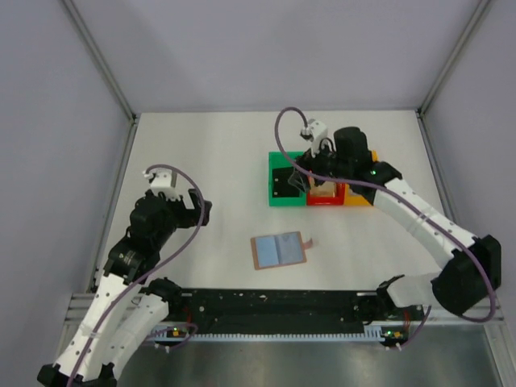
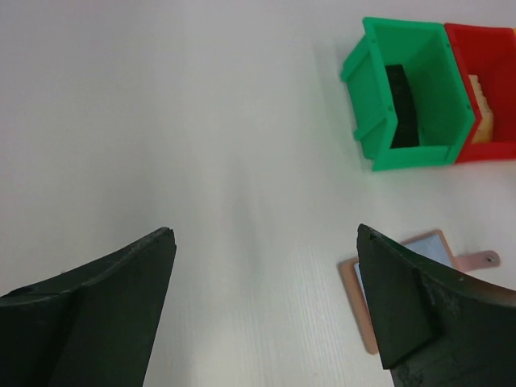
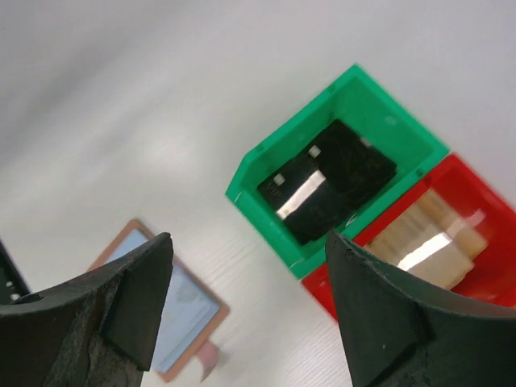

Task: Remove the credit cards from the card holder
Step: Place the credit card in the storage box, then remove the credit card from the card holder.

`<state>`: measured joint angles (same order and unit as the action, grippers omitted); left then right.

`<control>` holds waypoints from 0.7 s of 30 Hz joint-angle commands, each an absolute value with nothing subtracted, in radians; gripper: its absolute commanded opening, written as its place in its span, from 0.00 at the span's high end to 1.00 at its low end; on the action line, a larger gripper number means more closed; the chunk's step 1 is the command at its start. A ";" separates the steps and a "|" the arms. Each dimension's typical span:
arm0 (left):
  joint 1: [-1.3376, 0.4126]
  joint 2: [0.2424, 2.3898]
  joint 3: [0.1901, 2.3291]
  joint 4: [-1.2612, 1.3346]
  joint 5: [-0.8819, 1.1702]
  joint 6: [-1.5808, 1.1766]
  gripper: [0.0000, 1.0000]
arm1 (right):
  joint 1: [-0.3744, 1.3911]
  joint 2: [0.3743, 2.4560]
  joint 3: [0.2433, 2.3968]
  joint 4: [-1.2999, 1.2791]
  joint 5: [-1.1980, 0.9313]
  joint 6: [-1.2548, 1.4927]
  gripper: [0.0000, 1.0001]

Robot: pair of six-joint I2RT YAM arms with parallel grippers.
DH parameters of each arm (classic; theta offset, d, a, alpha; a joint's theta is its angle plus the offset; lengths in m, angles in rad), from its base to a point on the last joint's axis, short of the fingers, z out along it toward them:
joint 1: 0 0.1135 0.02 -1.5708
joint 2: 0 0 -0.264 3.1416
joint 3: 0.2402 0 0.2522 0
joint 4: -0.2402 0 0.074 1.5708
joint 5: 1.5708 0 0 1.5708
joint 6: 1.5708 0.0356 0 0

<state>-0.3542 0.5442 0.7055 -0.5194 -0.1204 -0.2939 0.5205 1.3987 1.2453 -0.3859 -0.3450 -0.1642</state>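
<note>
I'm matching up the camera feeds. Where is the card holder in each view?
Top external: card holder lies open, centre, below the green bin.
Left wrist: card holder lower right, partly behind the left gripper; green bin upper right.
Right wrist: card holder lower left, partly behind the right gripper; green bin centre-right.
Shared landmark: green bin.

left gripper (image 2: pixel 264 232): jaws wide, arm folded | right gripper (image 3: pixel 250 236): jaws apart, arm extended

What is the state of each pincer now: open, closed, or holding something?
Left pincer: open, holding nothing.
Right pincer: open, holding nothing.
</note>
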 commanded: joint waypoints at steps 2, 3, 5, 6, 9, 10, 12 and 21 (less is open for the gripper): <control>-0.363 0.598 0.727 -0.468 0.144 -0.455 0.05 | 0.540 1.217 0.997 -0.233 -0.350 0.239 0.24; -0.373 0.600 0.706 -0.450 0.178 -0.492 0.06 | 0.552 1.188 0.959 -0.224 -0.351 0.270 0.24; -0.400 0.607 0.664 -0.402 0.225 -0.563 0.08 | 0.572 1.143 0.890 -0.216 -0.321 0.337 0.24; -0.423 0.612 0.648 -0.381 0.235 -0.596 0.09 | 0.583 1.119 0.852 -0.198 -0.311 0.369 0.24; -0.530 0.637 0.592 -0.302 0.200 -0.684 0.10 | 0.606 1.082 0.718 -0.112 -0.307 0.475 0.25; -0.588 0.652 0.581 -0.279 0.161 -0.705 0.10 | 0.615 1.078 0.678 -0.080 -0.311 0.503 0.26; -0.699 0.693 0.569 -0.238 0.077 -0.748 0.12 | 0.629 1.086 0.623 -0.037 -0.311 0.547 0.29; -0.870 0.983 0.548 -0.065 0.035 -0.836 0.21 | 0.661 1.140 0.482 0.126 -0.334 0.630 0.39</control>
